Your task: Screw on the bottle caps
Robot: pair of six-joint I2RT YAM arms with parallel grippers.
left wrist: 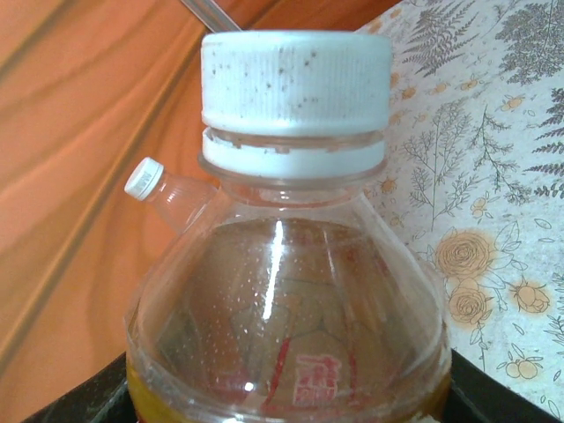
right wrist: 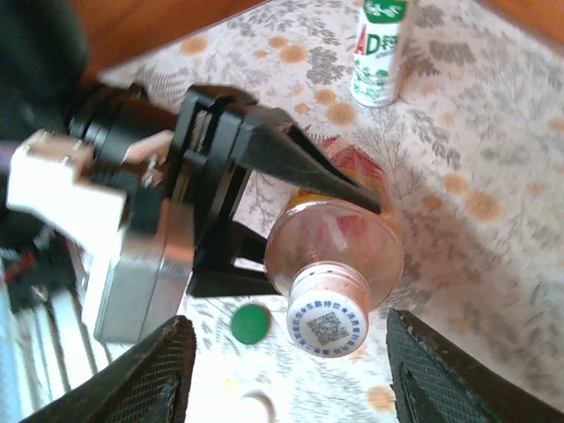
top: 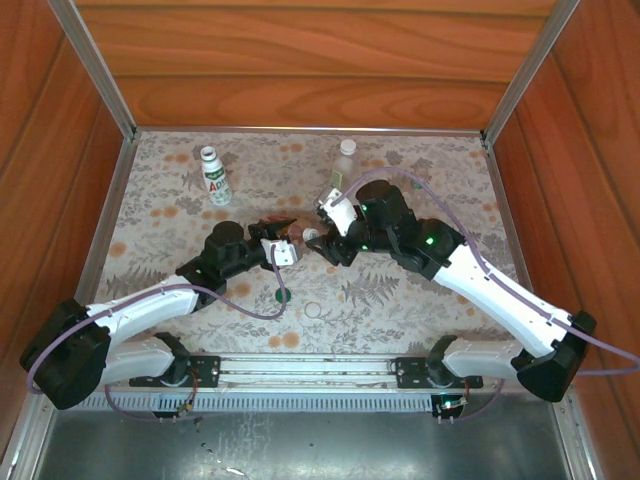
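The left claw [top: 285, 238] was clamped across the body of the amber bottle [right wrist: 344, 233], its black fingers pressed against the bottle's sides, and held it tipped over above the middle of the flower-patterned worktop [top: 420, 300], with the neck pointing toward the right arm. A white cap [right wrist: 328, 324] with a printed code on its top sat on the neck. In the left wrist view it rested square above the collar ring, though how tight it was could not be told. The right claw [right wrist: 291, 330] faced the cap end-on with its jaws standing wide. Its ribbed fingers [right wrist: 150, 374] were on either side of the cap, with a clear gap to each, touching nothing. On the worktop below the held bottle lay the dark green cap [right wrist: 251, 323], and a small pale ring [top: 313, 311] lay near it toward the arm bases. The white bottle with a green label [top: 213, 175] stood upright at the back left, well apart from both claws. The clear bottle [top: 346, 160], wearing a white cap, stood at the back near the middle.
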